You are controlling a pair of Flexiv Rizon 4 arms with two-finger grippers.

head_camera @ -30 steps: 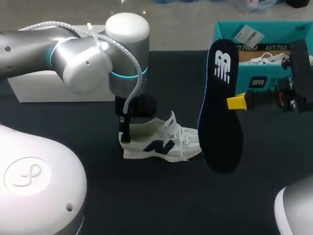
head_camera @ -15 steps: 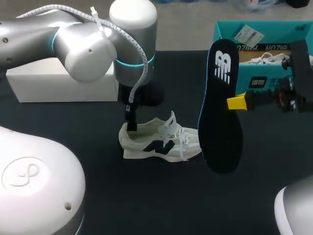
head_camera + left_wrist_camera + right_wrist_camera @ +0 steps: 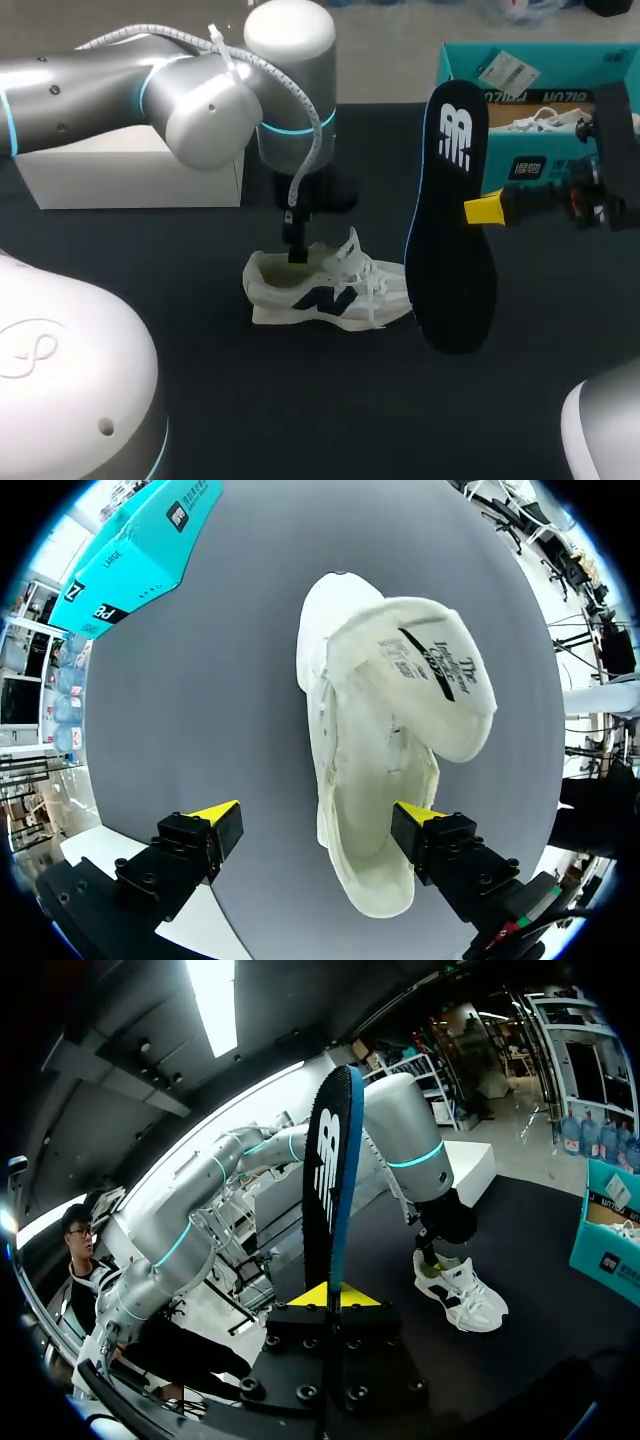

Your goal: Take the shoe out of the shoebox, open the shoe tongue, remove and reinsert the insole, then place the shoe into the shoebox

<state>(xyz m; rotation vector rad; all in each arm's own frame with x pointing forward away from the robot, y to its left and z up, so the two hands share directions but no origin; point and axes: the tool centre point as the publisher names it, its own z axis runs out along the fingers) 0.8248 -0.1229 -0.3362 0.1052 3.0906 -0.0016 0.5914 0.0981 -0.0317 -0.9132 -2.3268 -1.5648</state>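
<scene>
Shoe lies on its sole mid-worktop, toe toward my right, out of the teal shoebox at the far right corner. White box is far left, well apart. Left claw hangs over the heel opening. Right claw holds the dark insole upright, high above the worktop, well clear of the shoe. Left wrist view: shoe with tongue folded open, cavity exposed. Left claw is apart, one finger at the side wall, the other over bare worktop. Upper looks soft and light and will likely slide if pushed, so best pinned at the heel collar. Right wrist view: right claw clamped on the insole at mid-length. It's thin and probably floppy, so feed it toe-first. Dark matte surface, plenty of room around the shoe.
</scene>
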